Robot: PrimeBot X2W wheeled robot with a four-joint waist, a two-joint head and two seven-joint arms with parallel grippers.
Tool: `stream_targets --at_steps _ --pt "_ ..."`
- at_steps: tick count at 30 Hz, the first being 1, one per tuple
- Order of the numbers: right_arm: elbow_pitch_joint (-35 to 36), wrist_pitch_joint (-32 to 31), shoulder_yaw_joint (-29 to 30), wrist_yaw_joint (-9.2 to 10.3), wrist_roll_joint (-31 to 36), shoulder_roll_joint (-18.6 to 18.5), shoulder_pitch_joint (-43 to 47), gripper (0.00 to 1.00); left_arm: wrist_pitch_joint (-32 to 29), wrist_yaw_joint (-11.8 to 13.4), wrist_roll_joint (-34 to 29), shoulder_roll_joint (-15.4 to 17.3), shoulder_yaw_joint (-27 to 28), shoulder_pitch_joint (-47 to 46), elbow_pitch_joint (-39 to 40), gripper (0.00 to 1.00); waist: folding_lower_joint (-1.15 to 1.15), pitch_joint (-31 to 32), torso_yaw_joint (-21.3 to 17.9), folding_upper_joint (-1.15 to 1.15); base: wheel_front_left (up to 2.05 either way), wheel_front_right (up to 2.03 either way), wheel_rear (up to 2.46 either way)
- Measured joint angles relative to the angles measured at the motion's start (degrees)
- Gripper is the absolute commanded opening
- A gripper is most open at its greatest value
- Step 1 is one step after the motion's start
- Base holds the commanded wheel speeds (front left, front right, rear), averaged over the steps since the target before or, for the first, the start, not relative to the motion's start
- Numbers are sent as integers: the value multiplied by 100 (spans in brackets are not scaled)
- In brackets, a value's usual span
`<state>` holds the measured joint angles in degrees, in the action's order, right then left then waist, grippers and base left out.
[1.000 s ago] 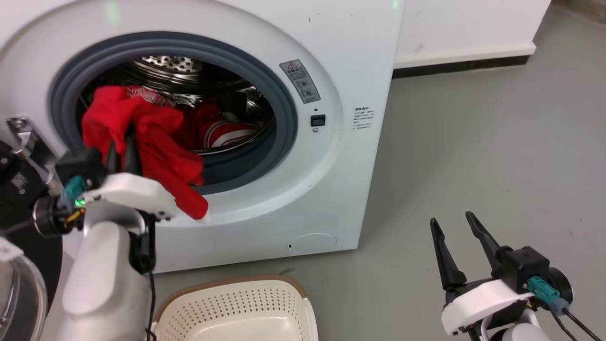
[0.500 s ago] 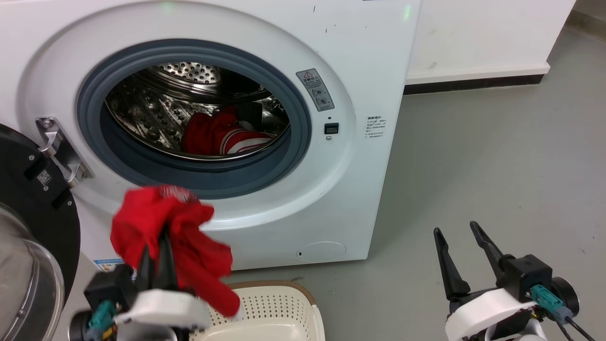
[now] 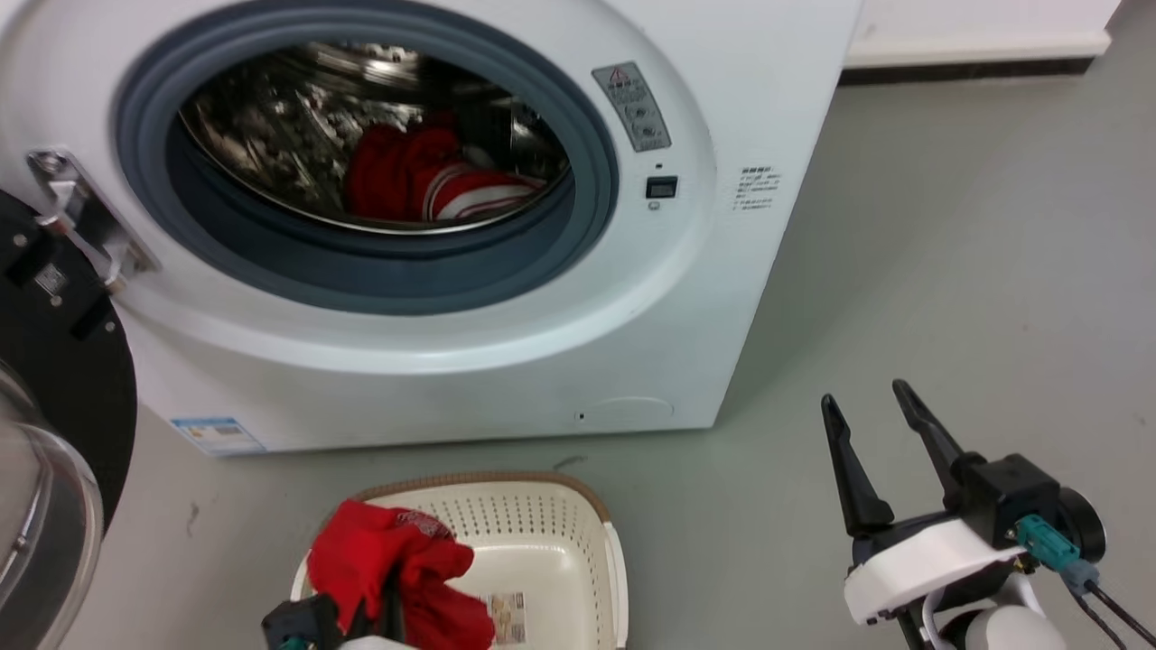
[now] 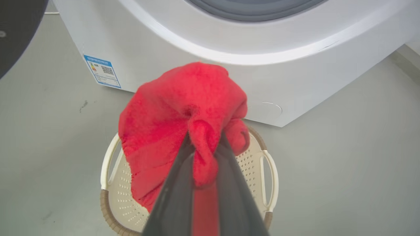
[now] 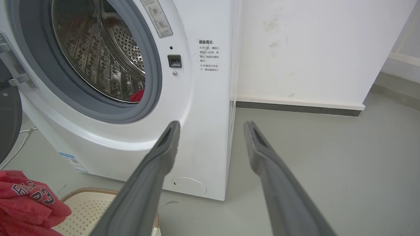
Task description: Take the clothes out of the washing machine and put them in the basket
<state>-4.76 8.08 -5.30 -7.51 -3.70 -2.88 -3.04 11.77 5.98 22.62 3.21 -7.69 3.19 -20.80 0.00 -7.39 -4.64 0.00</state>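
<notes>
The left jaws are clamped on a red garment [image 4: 183, 108] that hangs above the basket [image 4: 267, 170], toward its left side. If released here, loose folds may catch on the rim or slide to the floor. More red clothes [image 3: 433, 176] lie in the washer [image 3: 741, 298] drum. The right jaws stand apart, empty.

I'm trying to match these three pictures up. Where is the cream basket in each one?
Head view: the basket sits bottom centre, below the washing machine.
Left wrist view: basket lower centre, partly behind the gripped red garment.
Right wrist view: basket bottom left corner.
Shared landmark: the blue sticker low on the machine's front.
</notes>
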Motion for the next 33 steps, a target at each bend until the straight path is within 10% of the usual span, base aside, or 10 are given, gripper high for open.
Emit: stream_targets --at_steps 16,33 --pt "-146 275 -232 0 40 -3 -1010 100 307 -189 1067 -34 -818 -2956 -3591 0 1 -1752 -21 0 0 0 0" --pt "-506 650 -522 0 -148 -40 -1967 100 313 8 1474 127 -1246 -4441 -5124 0 1 -3452 -557 0 0 0 0"
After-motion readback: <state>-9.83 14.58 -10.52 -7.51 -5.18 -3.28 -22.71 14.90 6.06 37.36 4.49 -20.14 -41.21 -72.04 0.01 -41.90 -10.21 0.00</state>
